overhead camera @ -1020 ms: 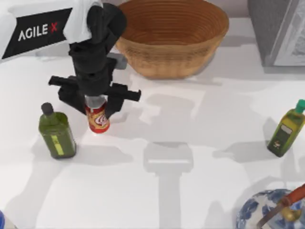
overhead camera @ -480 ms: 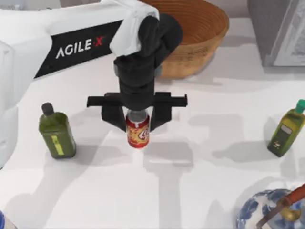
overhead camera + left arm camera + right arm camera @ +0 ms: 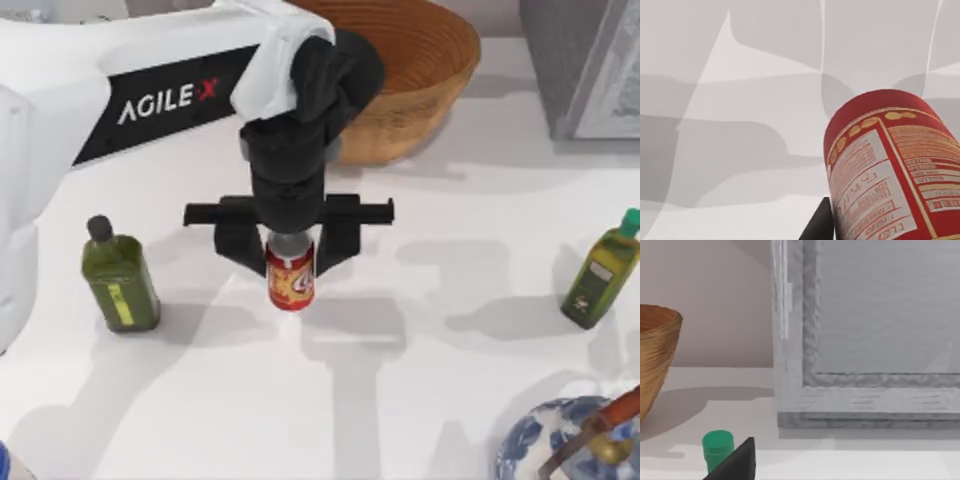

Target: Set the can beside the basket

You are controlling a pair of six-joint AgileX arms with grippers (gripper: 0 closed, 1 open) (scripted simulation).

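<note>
L gripper (image 3: 291,252), can (image 3: 290,280): barely shifted.

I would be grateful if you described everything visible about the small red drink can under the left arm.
The small red drink can has a silver top and an orange-and-white label; the left wrist view shows printed white panels and a row of yellow ovals on its red metal-looking side. It stands roughly upright, in front of the large woven wicker basket and apart from it. The left claw is closed on its upper part from above. Whether its base touches the white table cannot be told.
</note>
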